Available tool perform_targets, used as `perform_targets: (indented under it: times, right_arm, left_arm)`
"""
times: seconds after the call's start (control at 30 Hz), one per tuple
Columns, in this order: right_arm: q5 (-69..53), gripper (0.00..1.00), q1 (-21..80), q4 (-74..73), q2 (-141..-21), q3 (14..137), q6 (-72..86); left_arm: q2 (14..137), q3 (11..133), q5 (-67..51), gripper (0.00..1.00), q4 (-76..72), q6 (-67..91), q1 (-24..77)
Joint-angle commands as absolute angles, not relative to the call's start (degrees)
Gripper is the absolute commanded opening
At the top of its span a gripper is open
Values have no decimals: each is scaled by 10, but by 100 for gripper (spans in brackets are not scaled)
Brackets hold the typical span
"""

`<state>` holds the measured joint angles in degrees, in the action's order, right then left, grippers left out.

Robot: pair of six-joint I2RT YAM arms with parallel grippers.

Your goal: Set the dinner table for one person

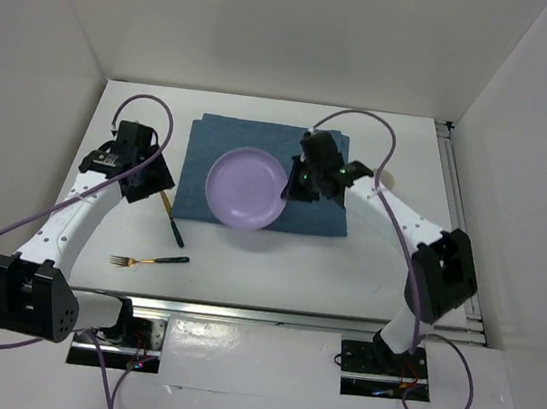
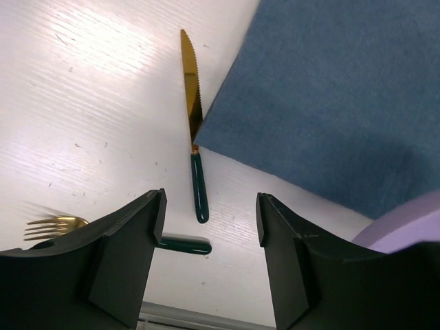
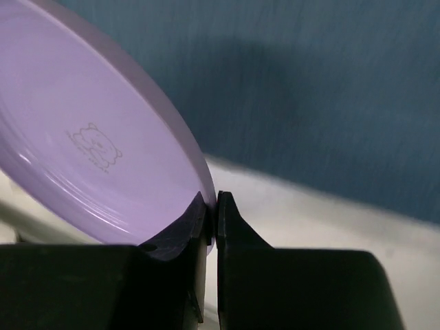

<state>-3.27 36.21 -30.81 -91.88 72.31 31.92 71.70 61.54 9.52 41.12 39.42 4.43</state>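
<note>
Right gripper [image 3: 212,206] clamps the plate [image 3: 89,137] rim. The plate sits over the mat's [image 1: 206,140] near edge, middle of table [image 1: 274,275]. Left gripper [image 2: 210,206] jaws wide above knife [image 2: 191,89] (nothing held). Risk: thin rim grip slips, so the plate drops or drags the mat askew.

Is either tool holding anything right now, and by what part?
The right tool is shut on the purple plate, pinching its rim. The left tool is open, holding nothing.
</note>
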Motion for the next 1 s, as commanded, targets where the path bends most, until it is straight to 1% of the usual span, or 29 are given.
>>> perform_targets:
  times: [0.0, 0.1, 0.13, 0.17, 0.23, 0.33, 0.4, 0.43, 0.47, 0.5, 0.53, 0.57, 0.6, 0.67, 0.7, 0.77, 0.8, 0.9, 0.93, 0.97]
  right_arm:
    - [-20, 0, 311, -302, -998, 807, 292]
    - [-25, 0, 280, -253, -1068, 859, 303]
    - [-32, 0, 273, -253, -1110, 877, 312]
    - [-33, 0, 267, -261, -1130, 919, 317]
    - [-33, 0, 259, -267, -1166, 955, 324]
    - [-21, 0, 254, -283, -1239, 1013, 336]
    - [-28, 0, 247, -291, -1259, 1044, 341]
    - [-28, 2, 247, -299, -1268, 1051, 346]
    - [-28, 5, 247, -304, -1280, 1057, 346]
    - [-34, 17, 247, -310, -1281, 1063, 346]
    - [-34, 26, 242, -310, -1281, 1063, 346]
    - [-34, 42, 242, -315, -1281, 1063, 352]
    - [-34, 61, 242, -316, -1281, 1057, 352]
    - [-28, 74, 242, -316, -1254, 1050, 352]
    - [-28, 77, 242, -316, -1245, 1043, 352]
    - [-12, 78, 242, -316, -1212, 1035, 346]
    - [-6, 78, 242, -316, -1200, 1021, 346]
    - [5, 78, 242, -305, -1146, 985, 341]
    - [5, 78, 242, -305, -1134, 977, 336]
    - [5, 78, 242, -300, -1122, 967, 336]
  left_arm:
    - [715, 648, 114, 71, 432, 397, 31]
    - [708, 641, 109, 71, 432, 386, 25]
    - [701, 636, 109, 71, 432, 381, 25]
    - [701, 635, 109, 71, 427, 381, 25]
    - [696, 628, 91, 71, 427, 374, 25]
    - [691, 602, 61, 74, 421, 374, 25]
    - [691, 577, 45, 78, 413, 381, 25]
    - [686, 568, 32, 80, 404, 387, 25]
    - [686, 550, 32, 83, 396, 395, 25]
    - [686, 538, 24, 87, 391, 400, 31]
    - [686, 526, 24, 94, 385, 400, 31]
    - [680, 494, 24, 96, 360, 407, 36]
    - [680, 481, 24, 99, 350, 407, 36]
    - [686, 454, 8, 99, 336, 407, 42]
    - [686, 447, 8, 97, 330, 413, 48]
    - [686, 436, 1, 93, 319, 426, 64]
    - [686, 430, 1, 88, 313, 431, 69]
    - [686, 425, 10, 80, 299, 450, 83]
    - [698, 425, 15, 74, 292, 455, 90]
    - [705, 425, 20, 73, 292, 461, 91]
